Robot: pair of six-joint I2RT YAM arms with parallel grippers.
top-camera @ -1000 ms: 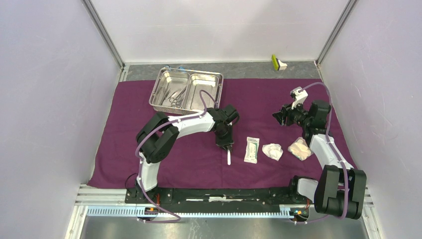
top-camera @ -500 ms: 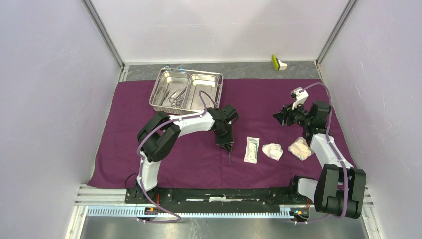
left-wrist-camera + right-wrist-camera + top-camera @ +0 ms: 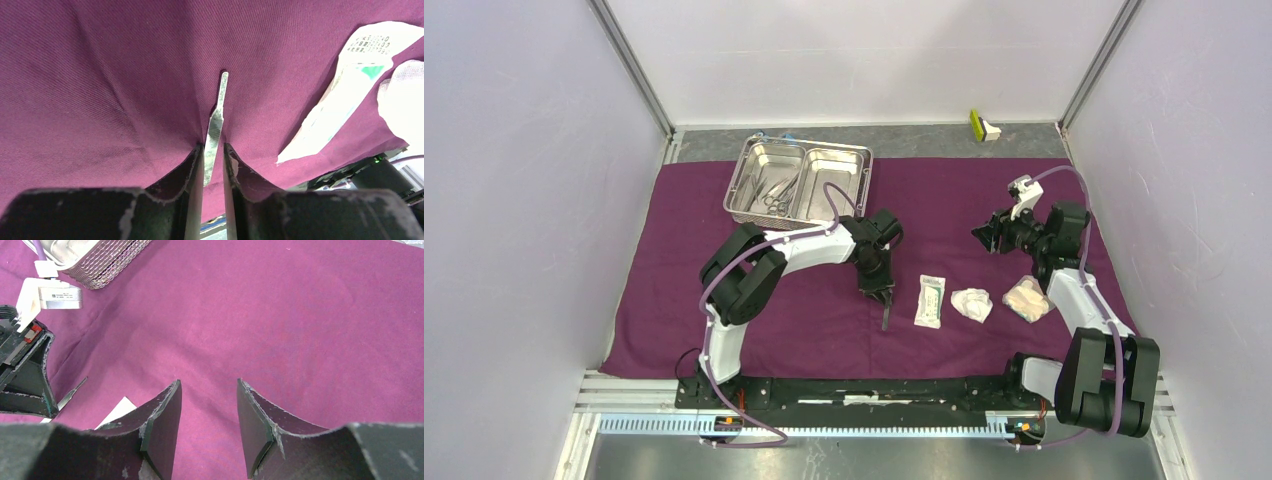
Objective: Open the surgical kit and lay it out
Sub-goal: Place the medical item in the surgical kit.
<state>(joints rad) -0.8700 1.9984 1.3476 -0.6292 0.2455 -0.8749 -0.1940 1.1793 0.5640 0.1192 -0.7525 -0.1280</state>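
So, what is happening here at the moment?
The left pincer is low over the purple cloth, its jaws slightly apart on either side of the scalpel handle, which lies just left of the white packet. A gauze wad and a clear bag with beige contents lie to the right of the packet. The right pincer hangs open and empty above the cloth. Other instruments are in the steel tray.

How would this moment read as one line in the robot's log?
step: laying out scalpel handle | left end effector: around scalpel handle, tip on purple cloth, grip unclear | right end effector: open, hovering
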